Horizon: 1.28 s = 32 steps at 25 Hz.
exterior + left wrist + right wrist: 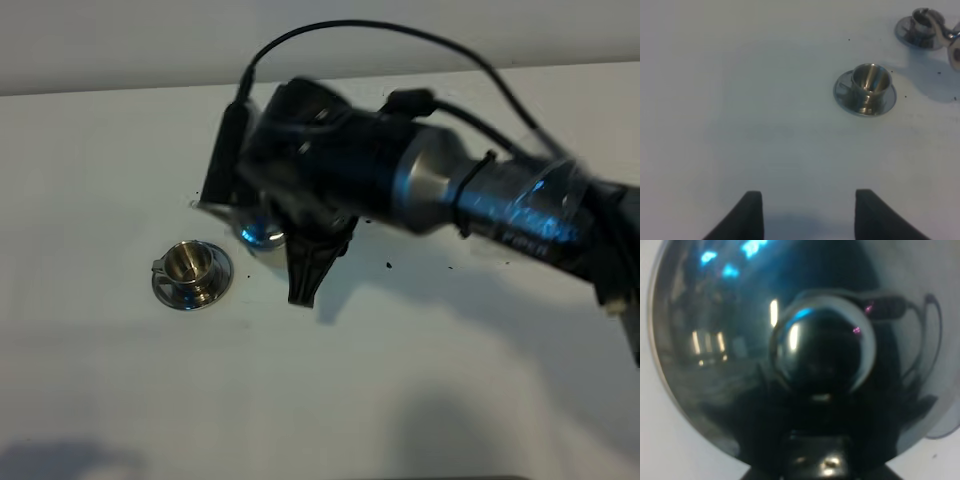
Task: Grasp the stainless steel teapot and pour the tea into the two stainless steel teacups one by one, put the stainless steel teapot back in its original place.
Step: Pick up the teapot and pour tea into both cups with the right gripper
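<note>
Teapot (705, 370) spout (946, 37) moving from the far teacup (918, 29) to the near teacup (870, 86): 2nd pour likely, return pending. Left claw (808, 196) wide; right claw (285, 255) state untellable.

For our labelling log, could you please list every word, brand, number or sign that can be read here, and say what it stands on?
right arm, dark link: pale lettering, perhaps "PIPER", too blurred to read for certain.
teapot, near teacup, far teacup: no text seen, only reflections.
left gripper and table: no markings seen.
</note>
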Available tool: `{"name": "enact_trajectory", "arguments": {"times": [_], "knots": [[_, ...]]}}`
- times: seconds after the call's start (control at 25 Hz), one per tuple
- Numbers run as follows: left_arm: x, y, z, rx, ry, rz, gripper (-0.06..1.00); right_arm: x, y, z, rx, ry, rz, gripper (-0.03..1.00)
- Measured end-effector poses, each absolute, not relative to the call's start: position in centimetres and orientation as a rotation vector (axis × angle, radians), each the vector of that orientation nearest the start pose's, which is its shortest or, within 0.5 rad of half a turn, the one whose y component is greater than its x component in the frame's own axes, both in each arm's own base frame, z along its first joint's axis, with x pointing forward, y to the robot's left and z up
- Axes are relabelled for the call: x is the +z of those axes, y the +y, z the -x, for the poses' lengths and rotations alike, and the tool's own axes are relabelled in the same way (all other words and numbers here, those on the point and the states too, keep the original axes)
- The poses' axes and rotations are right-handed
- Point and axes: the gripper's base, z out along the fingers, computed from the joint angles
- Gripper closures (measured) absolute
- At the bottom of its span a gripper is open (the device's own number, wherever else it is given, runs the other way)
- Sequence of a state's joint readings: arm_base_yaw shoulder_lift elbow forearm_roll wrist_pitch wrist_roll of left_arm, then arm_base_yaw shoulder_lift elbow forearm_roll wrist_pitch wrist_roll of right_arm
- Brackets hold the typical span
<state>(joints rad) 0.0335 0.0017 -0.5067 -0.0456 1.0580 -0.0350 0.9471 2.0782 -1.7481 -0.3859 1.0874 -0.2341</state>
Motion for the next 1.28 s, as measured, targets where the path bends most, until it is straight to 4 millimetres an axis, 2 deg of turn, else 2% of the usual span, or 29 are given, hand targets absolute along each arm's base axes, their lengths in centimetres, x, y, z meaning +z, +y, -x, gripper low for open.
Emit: {"name": "enact_trajectory", "arguments": {"times": [0.28, 0.44, 0.68, 0.88, 1.16, 1.28], "knots": [[27.9, -0.4, 0.5, -0.055, 2.035, 0.067, 0.49, 20.9, 35.7, -27.3, -0.651, 1.993, 1.874, 0.79], [27.9, -0.4, 0.5, -0.055, 2.035, 0.067, 0.49, 19.6, 36.5, -27.4, -0.676, 1.917, 1.932, 0.79], [27.9, -0.4, 0.5, -0.054, 2.035, 0.065, 0.49, 19.3, 37.1, -27.7, -0.729, 1.807, 1.954, 0.79], [27.9, -0.4, 0.5, -0.054, 2.035, 0.065, 0.49, 17.1, 37.7, -28.2, -0.784, 1.764, 2.007, 0.79], [27.9, -0.4, 0.5, -0.054, 2.035, 0.065, 0.49, 17.4, 38.4, -28.8, -0.821, 1.695, 2.008, 0.79], [27.9, -0.4, 0.5, -0.054, 2.035, 0.065, 0.49, 16.8, 38.4, -29.0, -0.853, 1.671, 2.032, 0.79]]}}
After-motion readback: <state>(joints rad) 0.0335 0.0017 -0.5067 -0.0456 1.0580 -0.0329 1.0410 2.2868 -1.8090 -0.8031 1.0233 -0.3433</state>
